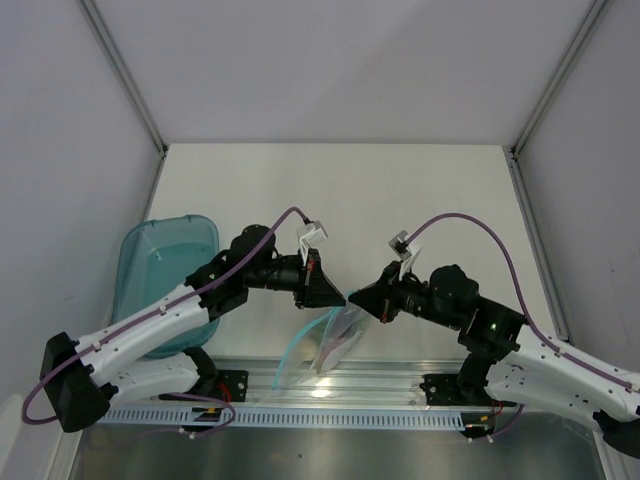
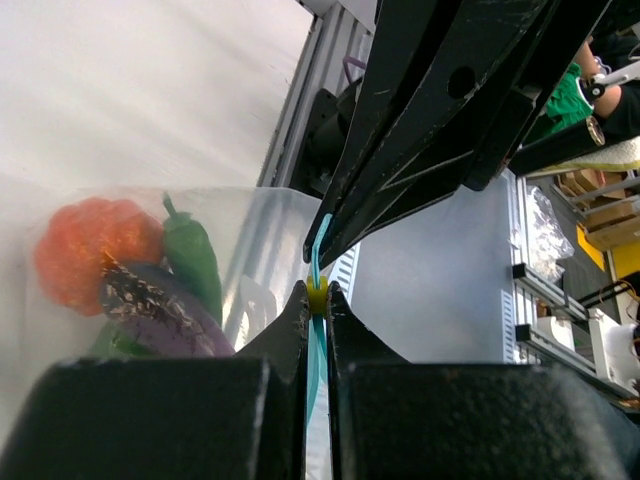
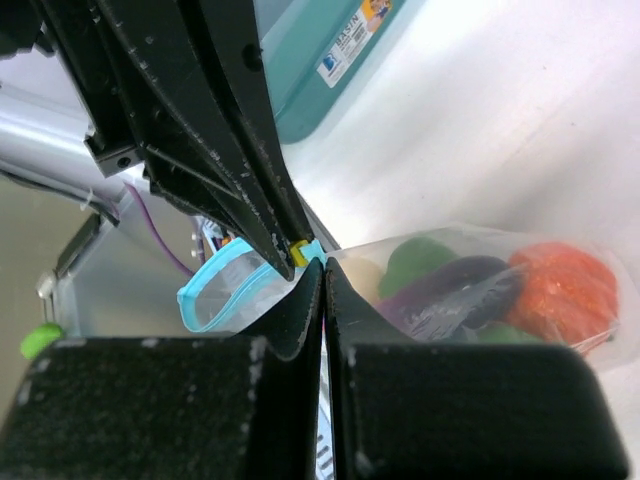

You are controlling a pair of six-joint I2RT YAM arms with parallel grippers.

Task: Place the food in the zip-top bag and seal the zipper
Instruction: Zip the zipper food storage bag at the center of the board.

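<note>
The clear zip-top bag (image 1: 335, 335) hangs between both grippers above the table's near edge. Inside it are the orange fruit (image 2: 95, 250), a green pepper (image 2: 192, 258) and the purple eggplant (image 2: 165, 310); they also show in the right wrist view: the orange fruit (image 3: 560, 285), the eggplant (image 3: 450, 285), a green piece (image 3: 420, 255). My left gripper (image 2: 317, 292) is shut on the yellow slider (image 2: 317, 297) of the light-blue zipper (image 2: 316, 350). My right gripper (image 3: 324, 265) is shut on the bag's corner beside that slider. The zipper (image 3: 215, 295) bulges open in a loop beyond it.
The teal translucent tray (image 1: 165, 260) stands at the left, under the left arm; it also shows in the right wrist view (image 3: 330, 60). A metal rail (image 1: 330, 385) runs along the table's near edge below the bag. Grey walls close in the back and sides.
</note>
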